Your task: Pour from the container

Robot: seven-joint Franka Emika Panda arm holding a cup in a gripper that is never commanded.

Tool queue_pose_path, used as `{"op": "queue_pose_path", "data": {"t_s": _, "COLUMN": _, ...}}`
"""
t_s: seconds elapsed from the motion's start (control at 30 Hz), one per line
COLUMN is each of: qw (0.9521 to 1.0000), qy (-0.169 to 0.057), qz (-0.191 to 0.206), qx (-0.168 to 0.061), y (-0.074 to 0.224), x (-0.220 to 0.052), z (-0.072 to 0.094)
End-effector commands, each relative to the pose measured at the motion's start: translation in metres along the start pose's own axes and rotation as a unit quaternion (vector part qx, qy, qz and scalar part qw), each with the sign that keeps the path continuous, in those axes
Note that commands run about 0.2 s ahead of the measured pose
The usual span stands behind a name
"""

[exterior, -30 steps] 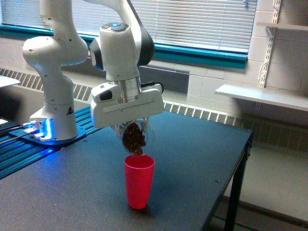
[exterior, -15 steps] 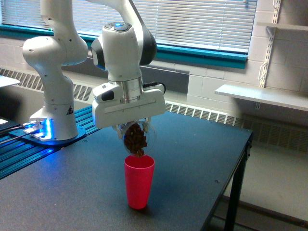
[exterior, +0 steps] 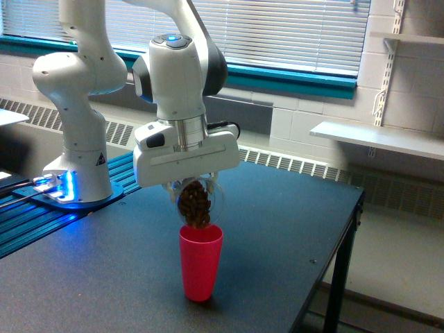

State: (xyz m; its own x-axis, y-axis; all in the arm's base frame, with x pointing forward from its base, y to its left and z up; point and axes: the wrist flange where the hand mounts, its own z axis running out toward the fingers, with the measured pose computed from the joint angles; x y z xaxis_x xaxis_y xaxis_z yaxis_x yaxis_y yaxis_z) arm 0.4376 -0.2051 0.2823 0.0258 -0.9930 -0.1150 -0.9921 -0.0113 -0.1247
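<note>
arm (exterior: pixel 90 41): top cropped | jaws: hidden behind container (exterior: pixel 198 202)

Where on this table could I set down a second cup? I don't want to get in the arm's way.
Bare tabletop lies between the red cup and the table's far edge toward the exterior view's right, and also in front of the cup toward the exterior view's left. It is crowded above the cup, where the gripper tips the container, and by the arm's base.

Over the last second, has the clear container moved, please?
Yes. The clear container has shifted slightly toward the exterior view's right, now more squarely over the unmoved red cup.
</note>
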Motion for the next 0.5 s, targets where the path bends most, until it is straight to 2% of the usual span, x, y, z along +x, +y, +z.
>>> {"op": "queue_pose_path", "data": {"t_s": 0.03, "qw": 0.9999, "qy": 0.004, "qz": 0.016, "qx": 0.003, "y": -0.0018, "x": 0.0058, "z": -0.0046}}
{"op": "queue_pose_path", "data": {"t_s": 0.5, "qw": 0.9999, "qy": -0.01, "qz": 0.013, "qx": 0.004, "y": -0.0046, "x": 0.003, "z": -0.003}}
